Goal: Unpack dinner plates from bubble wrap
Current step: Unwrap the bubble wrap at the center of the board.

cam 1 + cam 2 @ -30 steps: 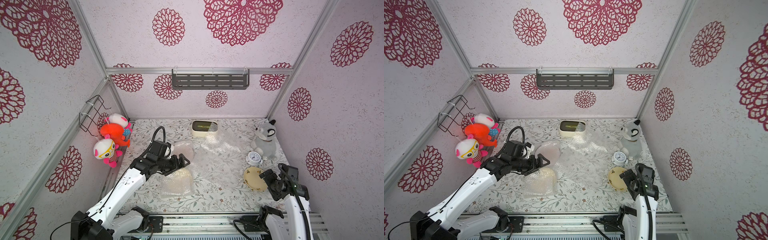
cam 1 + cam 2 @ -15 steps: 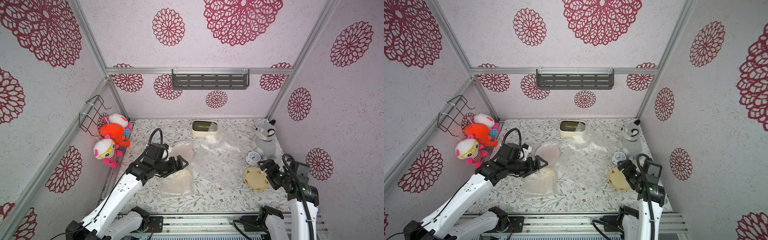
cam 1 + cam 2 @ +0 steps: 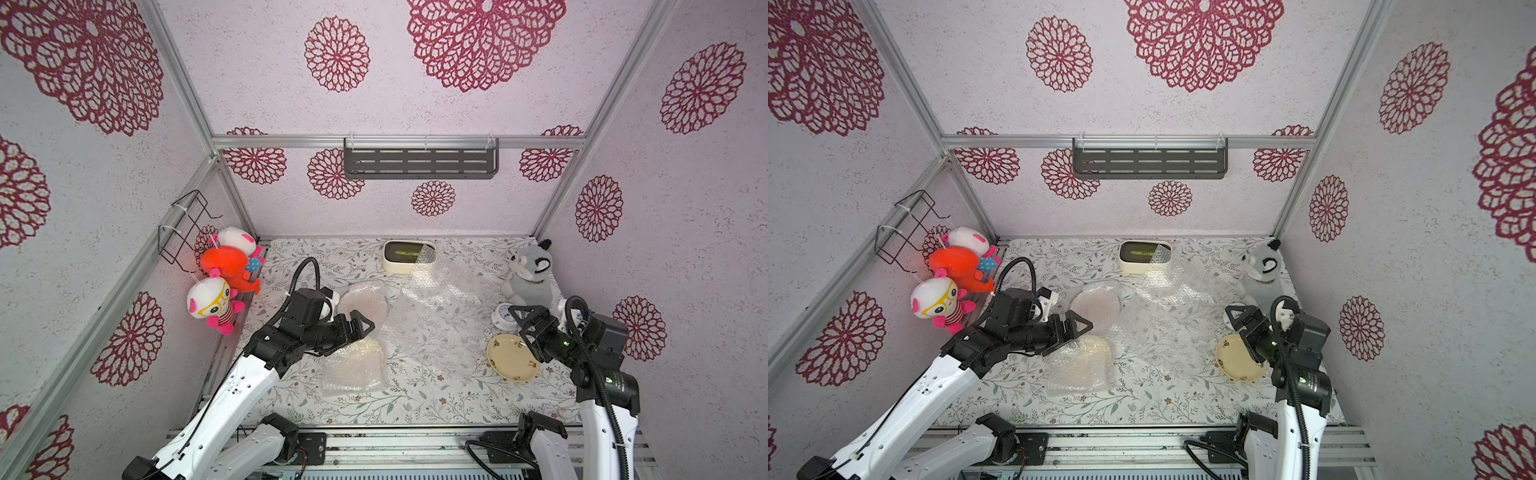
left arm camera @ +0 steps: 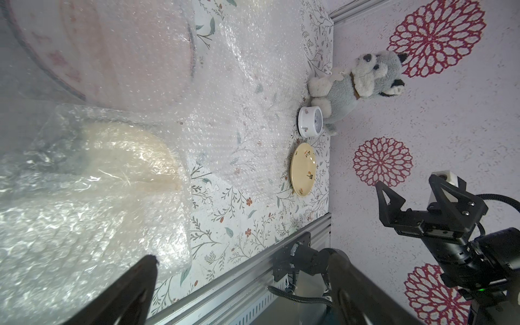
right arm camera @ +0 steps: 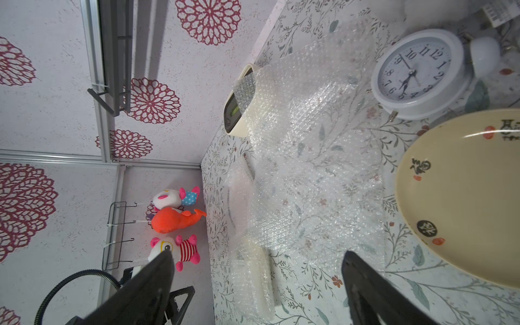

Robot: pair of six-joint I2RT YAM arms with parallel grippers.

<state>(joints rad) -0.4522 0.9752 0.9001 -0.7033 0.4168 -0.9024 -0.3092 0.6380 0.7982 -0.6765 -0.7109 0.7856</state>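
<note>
While both grippers hang above the floral table (image 3: 415,399), three dinner plates are seen in both top views. A bare cream plate (image 3: 513,358) with small dark and red rim motifs lies flat just below the right gripper (image 3: 520,322). Its jaws are spread wide, nothing is held between them, and no contact with the plate is seen. A white alarm clock (image 3: 500,314) stands just beside those jaws, on the side away from the plate.

A second cream plate (image 3: 370,349) is folded into whitish, crinkled bubble wrap (image 3: 351,376) and lies directly under the left gripper (image 3: 358,328). These jaws are also spread wide and nothing is gripped. No fingertip rests on the wrap.

A third plate (image 3: 365,301), pale with a dark rim, is veiled by clear bubble sheet and lies just beyond the left jaws. A loose sheet (image 3: 440,320) is spread flat between the two grippers, well clear of both jaws. One corner of it is draped onto a cream box (image 3: 409,266) with a dark green top.
</note>
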